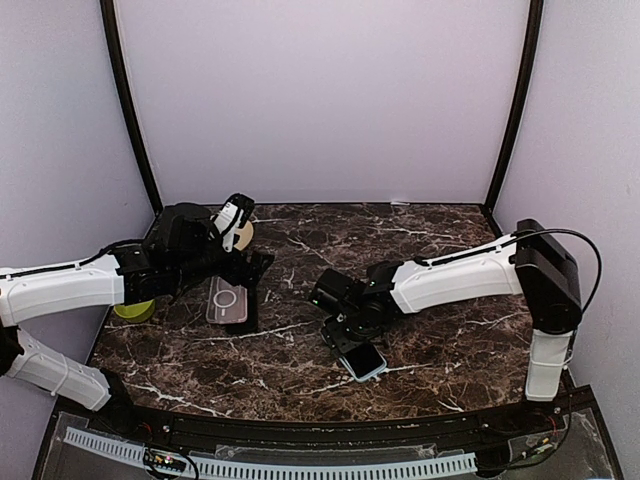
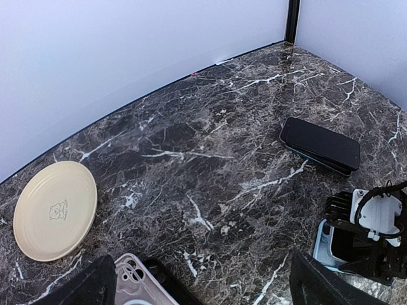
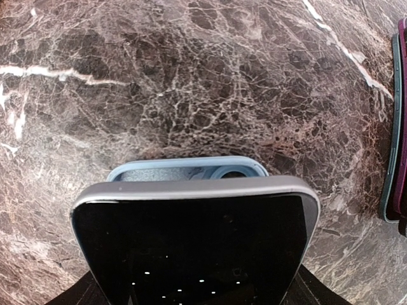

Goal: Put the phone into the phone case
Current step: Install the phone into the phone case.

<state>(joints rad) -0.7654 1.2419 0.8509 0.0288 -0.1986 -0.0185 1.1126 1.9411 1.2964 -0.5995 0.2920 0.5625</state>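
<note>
My right gripper [image 3: 197, 289] is shut on a phone [image 3: 191, 235] with a black screen and a silver edge. It holds the phone tilted over a light blue phone case [image 3: 187, 170] that lies on the marble table. In the top view the phone and blue case [image 1: 364, 361] lie just in front of the right gripper [image 1: 340, 322]. My left gripper [image 2: 200, 283] is open and empty, high over the table, with a clear pink case [image 2: 137, 284] by its left finger. The top view shows that case [image 1: 227, 300] below the left gripper [image 1: 243, 266].
A cream plate [image 2: 55, 210] lies at the back left. A second black phone in a teal case [image 2: 321, 145] lies beyond the right gripper and also shows at the right edge of the right wrist view [image 3: 398, 127]. A yellow-green object [image 1: 133, 311] sits under the left arm.
</note>
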